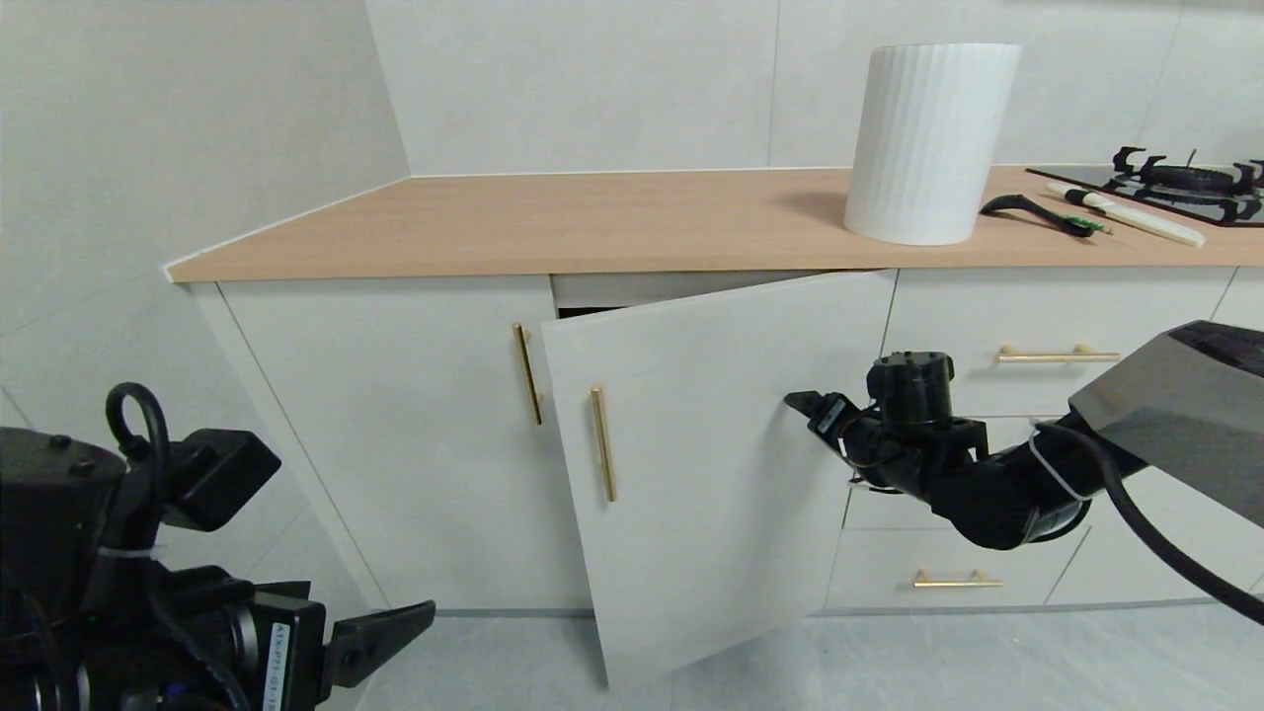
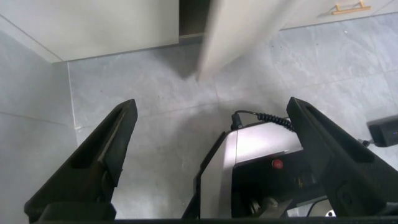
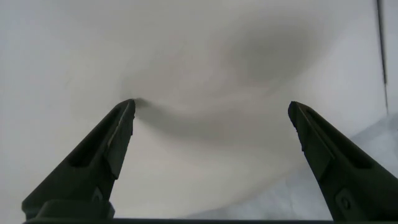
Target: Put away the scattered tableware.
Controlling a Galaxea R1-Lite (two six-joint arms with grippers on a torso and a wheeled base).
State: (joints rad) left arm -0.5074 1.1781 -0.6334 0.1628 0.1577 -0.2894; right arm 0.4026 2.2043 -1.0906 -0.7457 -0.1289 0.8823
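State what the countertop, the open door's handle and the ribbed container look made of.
Countertop: wood or wood-look laminate, matte; warm tan with faint grain. Door handle: probably brass-toned metal, satin; a slim golden bar with soft sheen. Ribbed container: ceramic or plastic, I cannot tell which; matte, opaque white with even vertical ridges.

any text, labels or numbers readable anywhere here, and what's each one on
White label on the left arm: print runs sideways, too small to read.
Open cabinet door, worktop, white ribbed container, utensils: no text visible.
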